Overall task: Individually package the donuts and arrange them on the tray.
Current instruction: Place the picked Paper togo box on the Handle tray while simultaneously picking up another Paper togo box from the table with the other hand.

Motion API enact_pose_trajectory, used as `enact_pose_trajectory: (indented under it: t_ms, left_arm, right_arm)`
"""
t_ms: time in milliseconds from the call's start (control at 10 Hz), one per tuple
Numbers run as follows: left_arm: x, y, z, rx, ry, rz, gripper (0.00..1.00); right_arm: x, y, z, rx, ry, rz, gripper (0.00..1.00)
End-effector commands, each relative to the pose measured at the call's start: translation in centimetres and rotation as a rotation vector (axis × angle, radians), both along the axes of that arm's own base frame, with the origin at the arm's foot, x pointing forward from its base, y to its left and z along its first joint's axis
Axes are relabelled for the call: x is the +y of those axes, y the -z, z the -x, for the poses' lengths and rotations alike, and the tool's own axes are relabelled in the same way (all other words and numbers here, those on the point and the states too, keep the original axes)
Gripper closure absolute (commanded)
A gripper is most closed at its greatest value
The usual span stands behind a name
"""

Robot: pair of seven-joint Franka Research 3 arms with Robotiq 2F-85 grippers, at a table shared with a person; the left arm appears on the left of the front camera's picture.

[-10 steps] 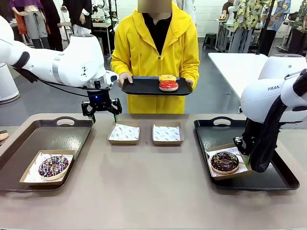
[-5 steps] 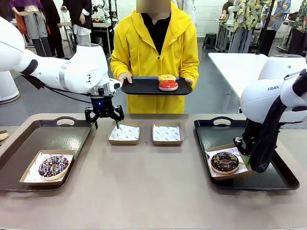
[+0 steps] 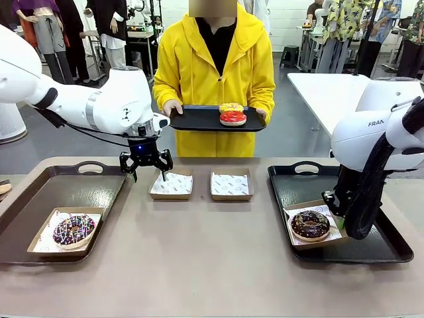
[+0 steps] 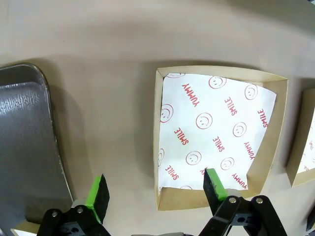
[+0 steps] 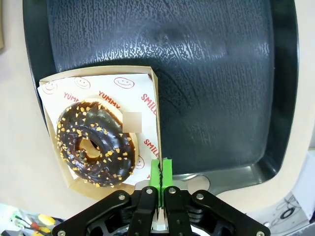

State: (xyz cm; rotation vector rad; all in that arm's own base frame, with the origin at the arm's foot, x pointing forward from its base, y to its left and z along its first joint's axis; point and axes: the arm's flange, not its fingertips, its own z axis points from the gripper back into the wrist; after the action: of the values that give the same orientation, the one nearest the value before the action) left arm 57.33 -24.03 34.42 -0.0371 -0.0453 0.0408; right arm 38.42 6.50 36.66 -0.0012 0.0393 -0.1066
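Big picture: on the desk [image 3: 212, 278] I had my left tray [image 3: 40, 192] with the sprinkled donut [image 3: 73, 228] boxed, and my right tray [image 3: 381, 248] with the dark donut [image 5: 94, 144] boxed. The person's tray [image 3: 199, 120] carried the yellow donut [image 3: 231, 106] and the red donut [image 3: 232, 118]. My left claw [image 4: 156, 186] hung wide open and empty, straddling the empty box [image 4: 216, 142] wall. My guess: drop straight, pinch cardboard only, don't crumple the paper. My right claw [image 5: 161, 172] was shut tight at the dark donut's box edge.
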Motion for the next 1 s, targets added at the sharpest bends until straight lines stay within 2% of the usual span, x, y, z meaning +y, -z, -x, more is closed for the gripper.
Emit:
enact_pose_trajectory:
  t_ms: [0, 400, 500, 600, 700, 800, 900]
  left_arm:
    - [-0.25, 0.09, -0.70, -0.019, 0.006, -0.010, 0.00]
    - [-0.34, 0.25, -0.78, -0.014, 0.008, -0.005, 0.00]
    - [-0.35, 0.30, -0.81, -0.010, 0.007, -0.001, 0.00]
    - [-0.39, 0.35, -0.81, -0.008, 0.007, 0.008, 0.17]
    - [-0.43, 0.35, -0.82, -0.002, 0.005, 0.014, 0.60]
    - [-0.45, 0.30, -0.83, -0.003, 0.008, 0.016, 0.77]
    - [-0.44, 0.27, -0.81, -0.004, 0.010, 0.015, 1.00]
  right_arm:
    - [0.10, 0.92, 0.91, -0.012, 0.011, 0.003, 0.99]
    - [0.10, 1.00, 0.91, -0.007, 0.006, 0.003, 0.99]
    - [0.13, 1.01, 0.90, -0.003, 0.004, 0.002, 0.63]
    - [0.16, 1.05, 0.93, -0.002, -0.002, 0.003, 0.39]
    - [0.19, 1.04, 0.95, -0.001, -0.005, 0.004, 0.03]
    - [0.18, 1.04, 0.95, 0.001, -0.004, 0.004, 0.00]
    - [0.20, 1.05, 0.98, 0.001, -0.005, 0.004, 0.00]
